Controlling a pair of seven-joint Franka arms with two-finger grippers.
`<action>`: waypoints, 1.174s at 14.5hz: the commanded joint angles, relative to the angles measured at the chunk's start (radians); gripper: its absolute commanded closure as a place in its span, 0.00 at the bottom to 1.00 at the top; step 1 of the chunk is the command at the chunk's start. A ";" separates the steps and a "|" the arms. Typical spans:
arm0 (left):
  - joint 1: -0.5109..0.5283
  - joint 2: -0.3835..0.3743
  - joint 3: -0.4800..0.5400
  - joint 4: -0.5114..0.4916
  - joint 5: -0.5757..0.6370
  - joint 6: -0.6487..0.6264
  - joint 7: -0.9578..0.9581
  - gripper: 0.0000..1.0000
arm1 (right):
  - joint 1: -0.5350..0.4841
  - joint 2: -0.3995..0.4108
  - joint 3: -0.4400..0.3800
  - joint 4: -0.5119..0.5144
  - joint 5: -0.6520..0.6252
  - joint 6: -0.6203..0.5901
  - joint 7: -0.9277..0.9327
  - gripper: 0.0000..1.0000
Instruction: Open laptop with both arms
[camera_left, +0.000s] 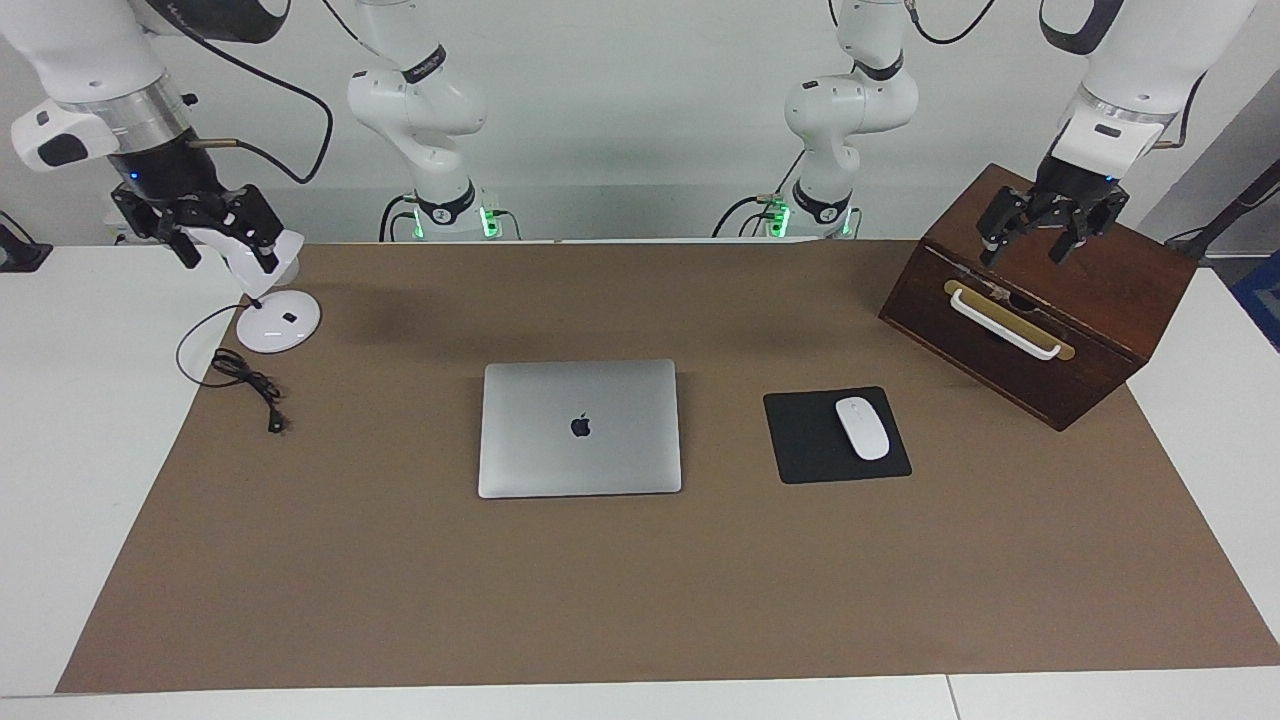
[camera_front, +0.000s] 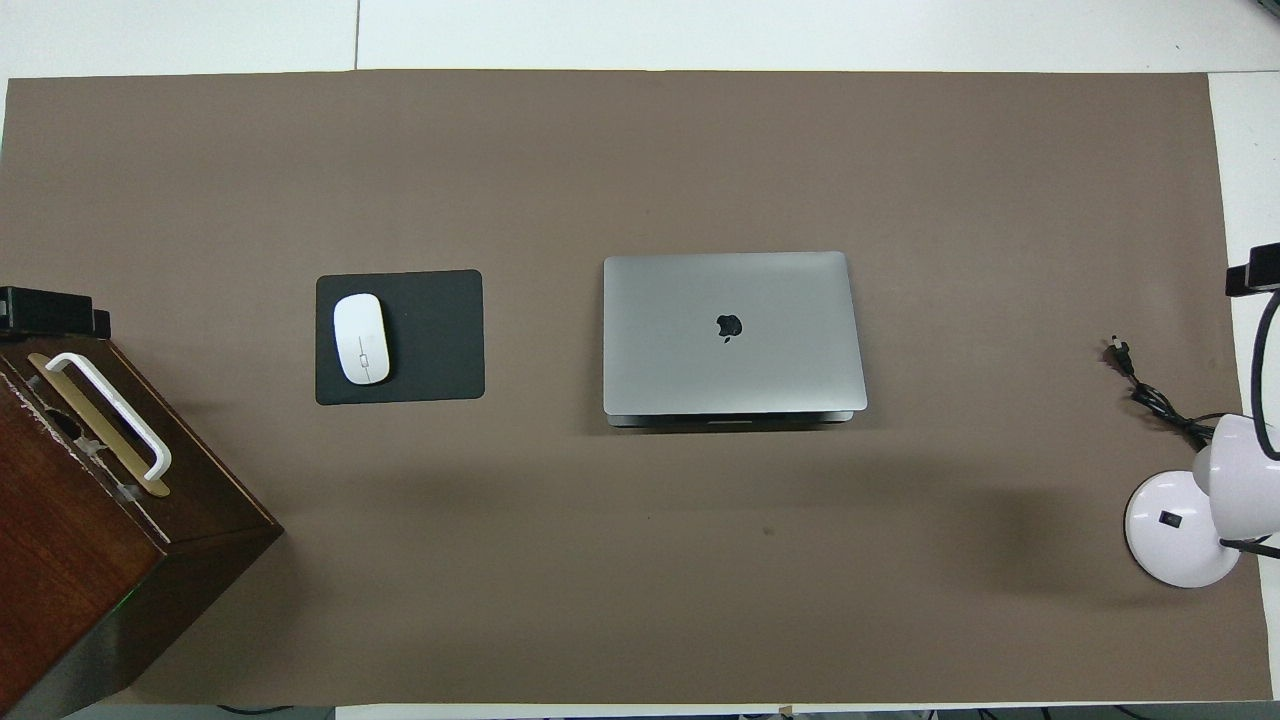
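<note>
laptop (camera_left: 580, 428) lying closed mid-desk, beside the mouse pad (camera_left: 836, 435) | left tool (camera_left: 1035, 240) hanging open over the wooden box (camera_left: 1040, 295), well apart from laptop | right tool (camera_left: 215, 245) hanging over the white lamp (camera_left: 270, 300), fingers open

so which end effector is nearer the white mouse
Left. The left end effector hangs open over the wooden box, at the same end of the table as the white mouse. The right end effector is over the desk lamp, at the right arm's end.
</note>
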 joint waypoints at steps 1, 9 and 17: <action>-0.003 0.004 0.002 0.018 0.012 0.000 -0.018 0.00 | -0.044 -0.042 0.008 -0.130 0.086 0.131 -0.015 0.00; 0.008 0.004 0.000 0.010 0.012 0.021 -0.027 0.32 | -0.047 -0.051 0.007 -0.294 0.287 0.329 0.016 0.00; 0.011 0.001 0.002 -0.014 0.011 0.101 -0.127 1.00 | 0.044 -0.117 0.013 -0.512 0.611 0.597 0.318 0.00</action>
